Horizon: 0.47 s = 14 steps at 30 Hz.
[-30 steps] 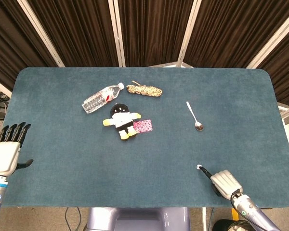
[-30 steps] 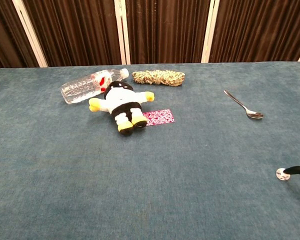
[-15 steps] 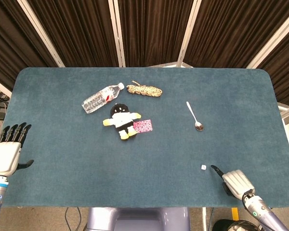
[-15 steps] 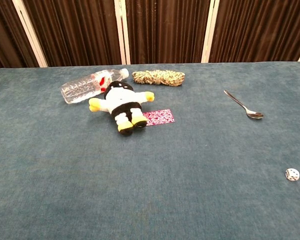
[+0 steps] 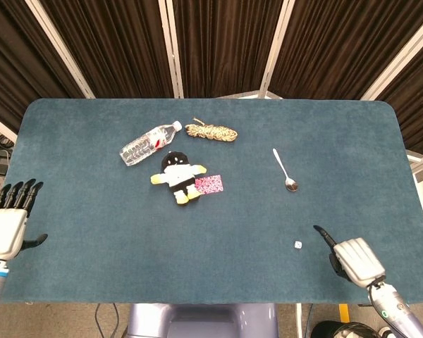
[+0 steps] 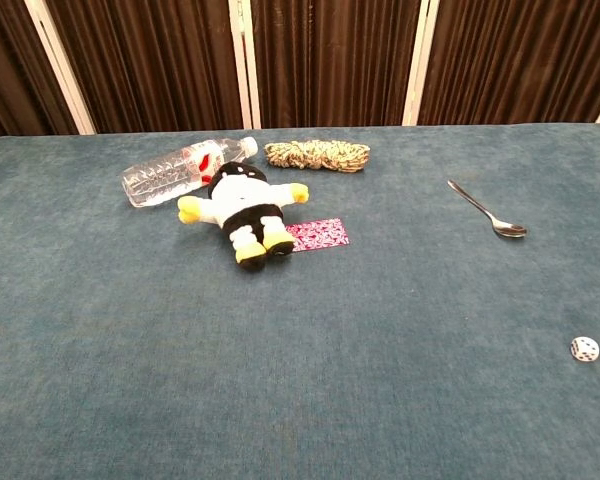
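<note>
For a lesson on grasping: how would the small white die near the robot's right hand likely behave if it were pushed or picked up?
The die looks tiny and hard, so probably stiff and light. Its flat faces suggest it would tumble or slide on the carpeted table rather than roll far. Beside the much larger right hand, it may be fiddly to pinch.

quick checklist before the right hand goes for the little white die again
1. Small white dotted die lies free on the teal felt table, apart from everything: ok.
2. Right hand holds nothing: ok.
3. Right hand fingers apart from the die, a gap showing between them: ok.
4. Nothing lies between right hand and die; the silver metal spoon lies farther back: ok.
5. Left hand at the table's left edge, fingers spread, touching nothing: ok.
6. Which face of the die is up: cannot tell.
</note>
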Available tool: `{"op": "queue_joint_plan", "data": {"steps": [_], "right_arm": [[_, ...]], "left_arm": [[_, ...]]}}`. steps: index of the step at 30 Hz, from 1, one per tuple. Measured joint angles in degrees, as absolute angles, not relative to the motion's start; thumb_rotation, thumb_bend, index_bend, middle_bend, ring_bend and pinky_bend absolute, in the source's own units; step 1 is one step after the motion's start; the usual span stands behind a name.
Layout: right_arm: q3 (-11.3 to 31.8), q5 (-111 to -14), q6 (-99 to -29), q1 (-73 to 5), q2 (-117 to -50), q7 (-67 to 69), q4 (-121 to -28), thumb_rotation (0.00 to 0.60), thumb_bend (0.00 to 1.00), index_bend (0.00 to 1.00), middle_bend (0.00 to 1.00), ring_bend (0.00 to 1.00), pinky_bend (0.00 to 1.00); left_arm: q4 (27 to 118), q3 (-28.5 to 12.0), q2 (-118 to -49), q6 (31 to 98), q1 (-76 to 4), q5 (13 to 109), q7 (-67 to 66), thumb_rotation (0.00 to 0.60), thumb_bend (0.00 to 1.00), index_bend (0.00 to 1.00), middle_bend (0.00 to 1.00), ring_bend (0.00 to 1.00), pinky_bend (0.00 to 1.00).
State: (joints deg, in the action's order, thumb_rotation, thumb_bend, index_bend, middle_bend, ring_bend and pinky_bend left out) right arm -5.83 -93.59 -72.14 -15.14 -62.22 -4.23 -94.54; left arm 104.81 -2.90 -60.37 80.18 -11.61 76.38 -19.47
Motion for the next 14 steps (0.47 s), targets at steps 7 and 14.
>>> {"op": "queue_joint_plan", "data": {"steps": [7, 14], "right_arm": [[-4.06, -97.49, -83.48, -10.96, -59.34, -4.94, -99.49, 0.6, 0.0, 0.0, 0.0, 0.0, 0.0], [-2.41, -96.63, -86.9, -8.37, -61.09, -11.9, -98.72, 0.6, 0.0, 0.0, 0.0, 0.0, 0.0]], "left_arm": [[103.83, -1.29, -59.64, 83.1, -8.87, 78.71, -17.53, 0.6, 0.0, 0.0, 0.0, 0.0, 0.0], [103.97, -0.26, -59.5, 86.03, -6.84, 81.4, -17.64, 0.6, 0.0, 0.0, 0.0, 0.0, 0.0]]}}
